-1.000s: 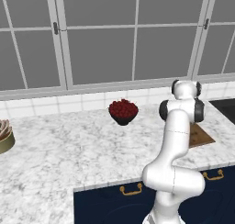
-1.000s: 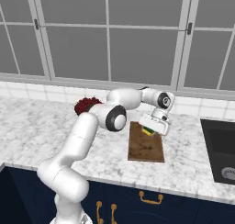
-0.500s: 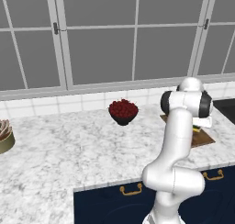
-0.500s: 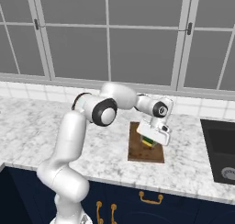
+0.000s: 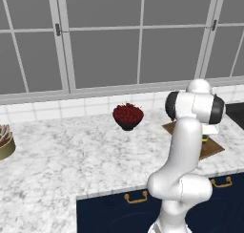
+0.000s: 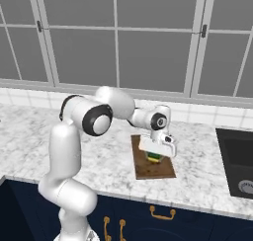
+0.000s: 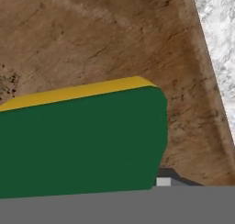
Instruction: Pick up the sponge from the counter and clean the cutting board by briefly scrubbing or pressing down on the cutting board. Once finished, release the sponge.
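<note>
Sponge (image 6: pixel 156 158) down on the wooden cutting board (image 6: pixel 153 170), green face filling the hand view, yellow layer at its edge. Gripper (image 6: pixel 156 155) right over it, jaws alongside; grip or release impossible to tell. Board flat on the marble counter (image 6: pixel 29 136), near the bowl of red fruit (image 5: pixel 127 115).

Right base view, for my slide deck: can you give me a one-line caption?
White arm's gripper presses the sponge onto the cutting board on the marble counter.
</note>
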Robot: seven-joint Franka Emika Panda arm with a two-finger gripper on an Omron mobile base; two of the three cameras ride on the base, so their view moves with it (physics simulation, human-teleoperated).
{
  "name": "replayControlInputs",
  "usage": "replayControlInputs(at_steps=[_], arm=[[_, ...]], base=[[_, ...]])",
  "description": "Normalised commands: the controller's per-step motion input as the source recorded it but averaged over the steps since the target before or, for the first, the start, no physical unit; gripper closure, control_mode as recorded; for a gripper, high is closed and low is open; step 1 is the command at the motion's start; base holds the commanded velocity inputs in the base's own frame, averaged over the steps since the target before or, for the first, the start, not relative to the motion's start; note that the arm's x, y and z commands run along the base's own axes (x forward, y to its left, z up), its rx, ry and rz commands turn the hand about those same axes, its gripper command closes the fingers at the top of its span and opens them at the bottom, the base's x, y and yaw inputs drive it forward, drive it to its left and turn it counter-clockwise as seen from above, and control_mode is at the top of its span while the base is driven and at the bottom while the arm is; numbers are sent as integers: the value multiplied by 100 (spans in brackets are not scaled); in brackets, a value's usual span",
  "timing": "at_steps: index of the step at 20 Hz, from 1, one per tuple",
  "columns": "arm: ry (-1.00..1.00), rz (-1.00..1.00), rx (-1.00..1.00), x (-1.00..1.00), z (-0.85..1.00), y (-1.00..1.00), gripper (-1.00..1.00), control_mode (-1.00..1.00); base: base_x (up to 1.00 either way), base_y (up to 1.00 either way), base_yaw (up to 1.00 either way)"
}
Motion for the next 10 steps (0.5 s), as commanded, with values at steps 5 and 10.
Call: replayControlInputs(at_steps=[5,10], arm=[[-14,15,-2,-87,-36,57,100,-100],[-53,-2,20,-1,-14,79,100,-100]], base=[[0,0,0],[0,0,0]])
